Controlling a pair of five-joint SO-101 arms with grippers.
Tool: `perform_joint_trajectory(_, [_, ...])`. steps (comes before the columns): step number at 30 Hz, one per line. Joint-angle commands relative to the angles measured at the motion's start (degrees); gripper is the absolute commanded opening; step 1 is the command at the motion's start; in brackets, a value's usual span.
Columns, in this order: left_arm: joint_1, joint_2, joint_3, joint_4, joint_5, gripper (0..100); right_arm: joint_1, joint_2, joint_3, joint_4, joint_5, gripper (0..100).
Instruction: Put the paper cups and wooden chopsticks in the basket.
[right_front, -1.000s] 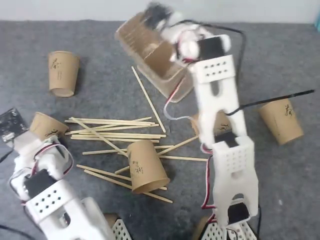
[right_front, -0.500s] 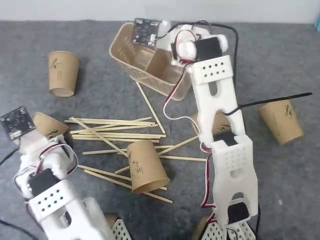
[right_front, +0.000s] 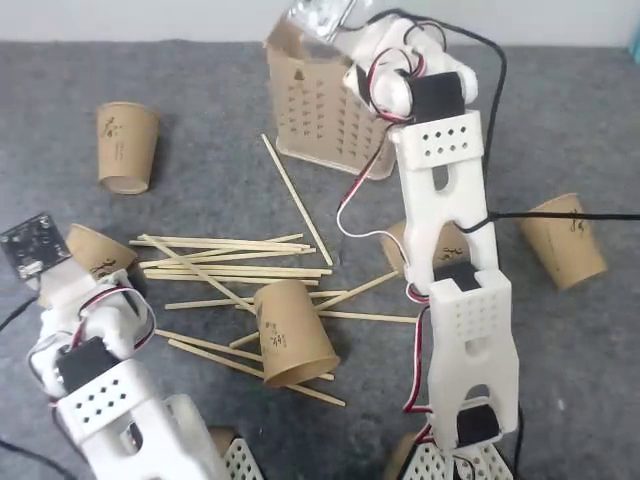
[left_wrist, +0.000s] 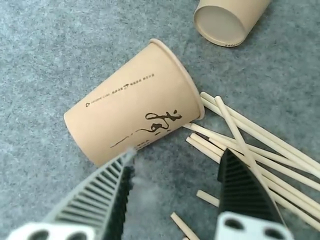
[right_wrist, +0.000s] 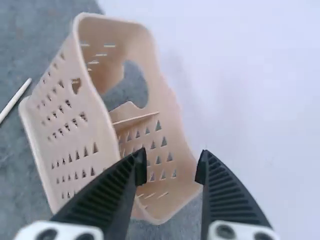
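A: Where the grey surface (right_front: 200, 190) begins on the left, what lies there?

B: One paper cup (right_front: 127, 147) on its side, apart from the rest. Nearer the left arm (right_front: 95, 390) a second cup (left_wrist: 135, 120) lies on its side. The left tool (left_wrist: 177, 155) hangs over it, jaws apart, one tip at the cup's wall, nothing clamped.

A: And in the middle?

B: The wooden chopsticks (right_front: 235, 268) lie scattered, with a third cup (right_front: 290, 335) lying across some of them.

A: Then the basket?

B: The basket (right_front: 325, 115) stands upright at the back. The right tool (right_wrist: 167, 160) is at it, jaws apart. Whether they touch it cannot be told. The part of its inside that can be seen holds nothing.

A: Further right?

B: A fourth cup (right_front: 394, 248) sits half hidden behind the right arm (right_front: 440, 190), and a fifth cup (right_front: 563, 240) lies near the edge.

A: So how far along?

B: Barely begun, by the look of it. Five cups and every stick are left.
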Motion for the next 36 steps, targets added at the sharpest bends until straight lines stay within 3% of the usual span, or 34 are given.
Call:
perform_joint_trajectory(1, [0.4,-1.3,-0.4,-1.1,-0.3,26,2.1,-1.5,-2.6,-3.8,-5.8,17.6])
perform_joint_trajectory(5, [0.4,-1.3,-0.4,-1.1,-0.3,26,3.8,-2.9,-5.5,-5.3,-17.0,17.6])
perform_joint_trajectory(9, [3.4,-0.8,-1.6,-0.2,-0.3,26,7.3,-5.2,-8.3,-2.5,-35.1,17.6])
perform_joint_trajectory(13, [7.3,-0.7,-8.5,4.9,-0.3,26,10.2,-6.1,-8.8,5.1,-52.4,17.6])
perform_joint_trajectory(16, [10.5,-0.5,-15.4,10.5,-0.3,26,11.0,-6.0,-8.4,9.4,-59.7,17.6])
perform_joint_trajectory(21, [16.6,9.7,-26.1,19.3,-0.3,26,9.9,-5.9,-8.3,13.8,-64.0,17.6])
perform_joint_trajectory(27, [16.8,32.2,-45.6,23.9,-0.5,26,9.4,-5.3,-1.8,13.3,-64.5,17.6])
perform_joint_trajectory(32, [18.6,49.1,-71.1,29.0,-1.6,26,9.2,-5.1,1.0,11.0,-64.6,18.0])
perform_joint_trajectory(36, [22.2,64.9,-98.7,38.5,-1.5,26,8.2,-5.1,-0.5,8.0,-64.7,18.0])
